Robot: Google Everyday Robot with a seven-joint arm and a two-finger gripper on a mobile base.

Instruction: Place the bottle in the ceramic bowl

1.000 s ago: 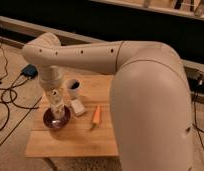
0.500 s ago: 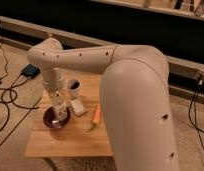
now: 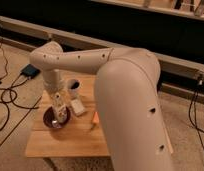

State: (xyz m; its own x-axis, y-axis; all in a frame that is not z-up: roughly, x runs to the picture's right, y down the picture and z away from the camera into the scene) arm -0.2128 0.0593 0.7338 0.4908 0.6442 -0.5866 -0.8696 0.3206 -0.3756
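Inspection of the work area: my arm point(image 3: 125, 95) enters from the near right, fills much of the foreground, and reaches left across the wooden tabletop point(image 3: 70, 142), bending down at its far-left joint. My pincer point(image 3: 57, 102) hangs at the left part of the tabletop, directly above the ceramic bowl point(image 3: 47, 119), and is closed. The bottle stands roughly upright, with its lower end down inside the bowl. I cannot tell whether its base touches the bowl's floor. The bowl is dark and glossy and sits toward the left edge of the tabletop. Just beyond it, on the far side, a white cup point(image 3: 73, 86) with a dark interior stands upright, close beside my wrist. A small white block point(image 3: 77, 107) lies just right of the bowl, apart from it. Further right an orange item point(image 3: 94, 120) lies on the wood next to my arm, partly hidden by it. On the floor to the left run dark cables point(image 3: 10, 100), and a dark box point(image 3: 30, 71) lies beyond them.
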